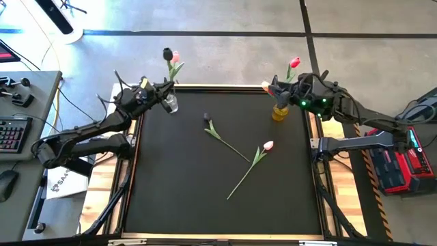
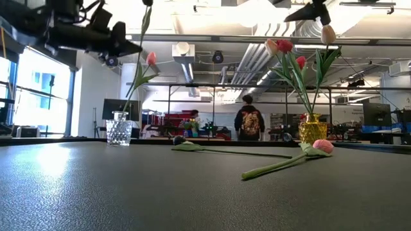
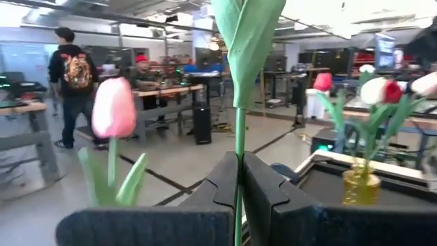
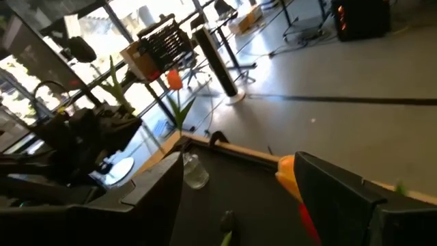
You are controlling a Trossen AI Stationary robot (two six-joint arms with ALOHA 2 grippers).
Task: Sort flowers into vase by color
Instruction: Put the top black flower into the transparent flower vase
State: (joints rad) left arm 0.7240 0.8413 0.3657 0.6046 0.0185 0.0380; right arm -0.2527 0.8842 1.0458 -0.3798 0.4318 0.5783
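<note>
pinching a green stem between its fingers, your left gripper (image 3: 239,184) is clamped on a flower whose stem (image 3: 239,130) runs straight up past the camera; from above, that gripper (image 1: 162,91) sits at the table's far left corner, over the clear glass vase (image 1: 171,104). the dark-headed tulip (image 1: 166,53) seems to be the one held, with a pink tulip (image 1: 176,57) already standing in that vase beside it. i judge you are lowering or just seating the dark one.

your right gripper (image 1: 278,89) hovers at the far right corner by the yellow vase (image 1: 279,112); its fingers stand apart in the wrist view, with something orange and red between them, and you cannot tell whether they grip it. the yellow vase (image 2: 313,128) already carries several red, pink and white heads.

two flowers remain on the black table (image 1: 171,191): a dark tulip (image 1: 207,119) lying near the middle, and a pink-white tulip (image 1: 268,145) just right of it, their stems not quite touching. so most are placed, two are left. people stand far off in the room behind.
</note>
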